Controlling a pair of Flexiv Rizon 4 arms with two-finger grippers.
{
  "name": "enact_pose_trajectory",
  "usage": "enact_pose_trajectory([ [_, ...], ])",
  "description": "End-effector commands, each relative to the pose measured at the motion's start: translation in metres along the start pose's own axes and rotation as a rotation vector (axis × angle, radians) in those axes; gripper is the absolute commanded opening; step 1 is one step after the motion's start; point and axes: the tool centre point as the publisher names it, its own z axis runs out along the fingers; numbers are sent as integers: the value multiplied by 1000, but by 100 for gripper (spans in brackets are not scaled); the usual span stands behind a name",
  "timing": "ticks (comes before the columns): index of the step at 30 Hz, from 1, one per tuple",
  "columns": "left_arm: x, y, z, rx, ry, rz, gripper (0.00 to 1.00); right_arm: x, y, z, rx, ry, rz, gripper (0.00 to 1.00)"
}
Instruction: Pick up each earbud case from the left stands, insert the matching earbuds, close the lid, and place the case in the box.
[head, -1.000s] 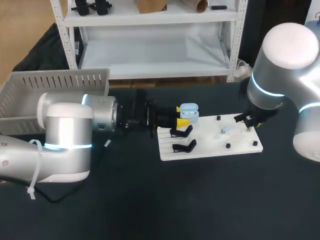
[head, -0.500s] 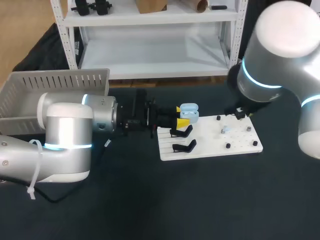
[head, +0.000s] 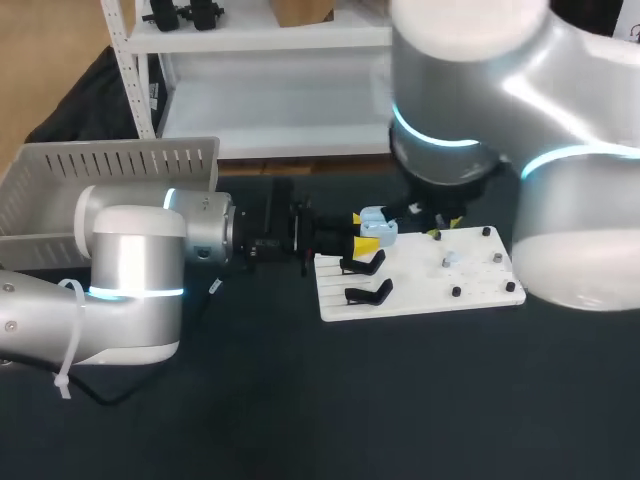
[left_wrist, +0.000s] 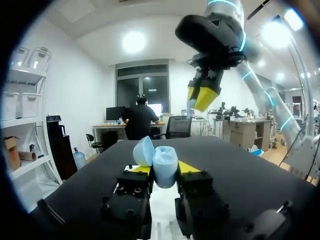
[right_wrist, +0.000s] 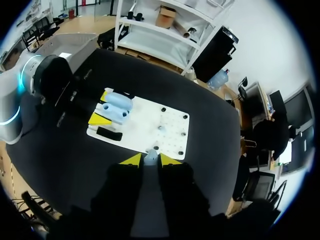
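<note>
At the far left of the table sits one grey box (head: 100, 170) with slots in its wall. Next to it my left arm (head: 150, 270) lies low and points across the table toward the right.

My left gripper (head: 365, 230) squeezes one light blue earbud case (head: 378, 222) from both sides, at the far left corner of the white board (head: 420, 295). In the left wrist view the case (left_wrist: 164, 167) stands up tall between the two yellow tips. Its lid (left_wrist: 143, 151) is swung open and leans off to one side.

On the left part of the board are two black stands (head: 362, 263), one in front of the other. More to the right are a few small black pegs and one small pale piece (head: 450, 260), too small to name.

My right gripper (right_wrist: 150, 160) hangs high over the board and points down. Its tips are pinched on one tiny pale earbud (right_wrist: 150, 156). From the left wrist view this gripper (left_wrist: 204, 97) is up above and ahead of the open case.
</note>
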Motion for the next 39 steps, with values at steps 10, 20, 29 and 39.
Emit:
enact_pose_trajectory([
  [10,0,-1,0,-5,-2,1,0,-6,6,3,34,23,2,0],
  [20,0,-1,0,-5,-2,1,0,-34,32,7,92,189,679,0],
  [29,0,-1,0,-5,-2,1,0,-22,32,9,121,244,741,0],
  [39,0,-1,0,-5,-2,1,0,-22,32,9,121,244,741,0],
])
